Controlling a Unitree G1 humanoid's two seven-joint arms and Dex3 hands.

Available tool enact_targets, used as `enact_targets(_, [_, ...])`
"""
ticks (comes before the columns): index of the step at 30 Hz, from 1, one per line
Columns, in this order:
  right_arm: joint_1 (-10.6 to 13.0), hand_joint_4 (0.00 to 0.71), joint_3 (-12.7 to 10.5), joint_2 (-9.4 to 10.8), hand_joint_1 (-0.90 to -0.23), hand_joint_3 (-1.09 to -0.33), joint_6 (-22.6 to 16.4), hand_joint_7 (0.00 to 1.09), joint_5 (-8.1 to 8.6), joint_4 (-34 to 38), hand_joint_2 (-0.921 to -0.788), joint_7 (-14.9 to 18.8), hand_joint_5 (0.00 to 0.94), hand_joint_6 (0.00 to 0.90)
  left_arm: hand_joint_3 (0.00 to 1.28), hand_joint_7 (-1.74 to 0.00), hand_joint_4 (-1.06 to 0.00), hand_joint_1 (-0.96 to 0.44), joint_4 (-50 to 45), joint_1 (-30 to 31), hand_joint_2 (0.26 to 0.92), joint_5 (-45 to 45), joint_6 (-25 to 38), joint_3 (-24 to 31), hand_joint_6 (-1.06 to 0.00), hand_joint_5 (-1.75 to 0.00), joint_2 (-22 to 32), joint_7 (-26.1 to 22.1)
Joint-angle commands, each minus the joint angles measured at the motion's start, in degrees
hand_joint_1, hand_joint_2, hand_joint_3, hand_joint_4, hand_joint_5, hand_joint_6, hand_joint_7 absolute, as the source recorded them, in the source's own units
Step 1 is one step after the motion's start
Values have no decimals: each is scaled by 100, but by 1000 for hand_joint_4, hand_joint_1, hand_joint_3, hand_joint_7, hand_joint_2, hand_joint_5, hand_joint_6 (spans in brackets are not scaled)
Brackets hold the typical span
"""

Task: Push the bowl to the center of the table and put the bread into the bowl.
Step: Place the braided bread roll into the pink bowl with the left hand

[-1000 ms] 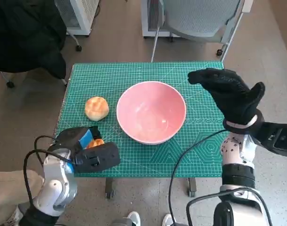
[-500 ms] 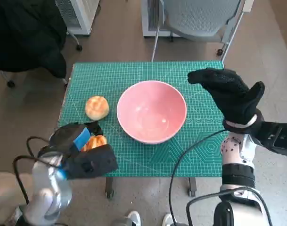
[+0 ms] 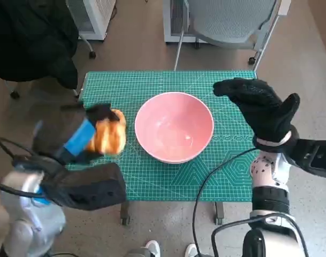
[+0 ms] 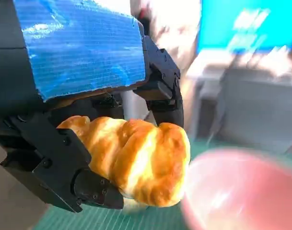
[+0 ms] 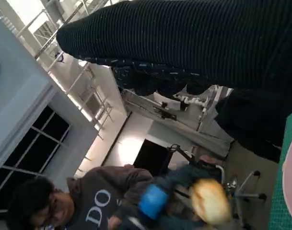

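Bowl: pink bowl [image 3: 174, 127] sits on the green mat [image 3: 152, 85], pretty much in the middle of the table, nothing in it. In the left wrist view it's just a pink blur [image 4: 241, 191] close to the held bread.

Bread: golden, twisted-looking bread [image 3: 107, 136] is up off the mat, held in the air just left of the bowl's rim, not over the bowl. Left wrist view shows it best [image 4: 136, 163]. Right wrist view catches it as a blurry orange blob [image 5: 209, 201].

Second bread: a round bun was on the mat near there, but the hand covers that spot, so can't tell where it is. A pale bit peeks out under the held bread in the left wrist view; can't say what it is.

Left hand: left hand [image 3: 77, 136], blue tape on its back, grips the bread, with black fingers [image 4: 165, 91] wrapped over one side and more of the hand under the other. It looks motion-blurred in the head view.

Right hand: gloved right hand [image 3: 262, 110] hovers over the right side of the mat, beside the bowl and not touching it. Fingers are stretched out and loose, holding nothing.

Background: grey chair [image 3: 227, 21] sits past the far edge of the table, with a person [image 5: 88, 201] in a dark sweatshirt showing in the right wrist view.
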Motion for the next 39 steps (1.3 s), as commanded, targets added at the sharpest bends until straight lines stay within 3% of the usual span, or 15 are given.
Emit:
enact_targets(1, [31, 199, -4, 0, -623, -635, -46, 0, -17, 107, -921, 85, 0, 262, 392, -945, -817, 5, 232, -657, 692, -8, -127, -127, -745, -1202, -221, 99])
enact_targets(8, [38, 202, -2, -2, -625, -638, -91, 1, -24, 109, -921, 105, 1, 264, 218, -832, -754, 7, 962, -1453, 796, -86, -369, -521, -789, -1273, -686, 313])
enact_targets(13, [45, 202, -4, -22, -625, -639, -104, 1, -18, 102, -921, 130, 1, 264, 178, -852, -683, 6, 1965, -2092, 841, -55, -509, -960, -764, -1350, -1133, 471])
enact_targets(16, [67, 200, 2, -25, -626, -641, -121, 1, -16, 56, -921, 133, 0, 264, 170, -883, -629, 7, 2727, -2593, 867, 277, -237, -1361, -726, -1412, -1482, 322])
enact_targets(17, [78, 199, 6, -22, -626, -645, -127, 1, -17, 35, -921, 130, 0, 261, 182, -1038, -585, 5, 2951, -2740, 885, 397, -136, -1477, -649, -1389, -1582, 276])
enact_targets(19, [110, 195, 18, -15, -627, -654, -145, 0, -24, -27, -921, 118, 0, 257, 200, -1186, -535, 3, 3365, -2986, 902, 500, -40, -1655, -570, -1381, -1744, 204])
enact_targets(23, [159, 191, 39, -9, -628, -667, -157, 0, -41, -131, -921, 64, 0, 250, 251, -1352, -452, 2, 3916, -3318, 917, 337, 9, -1760, -462, -1419, -1971, 40])
enact_targets(27, [245, 189, 60, -14, -629, -675, -193, 0, -67, -267, -921, 0, 0, 248, 331, -1464, -358, 2, 4331, -3473, 920, 53, -167, -1750, -363, -1507, -2095, 121])
enact_targets(39, [500, 184, 151, -61, -637, -691, -207, 0, -159, -724, -921, -356, 0, 239, 418, -1568, -262, 1, 5033, -3752, 921, -137, -475, -2012, -262, -1604, -2132, 127])
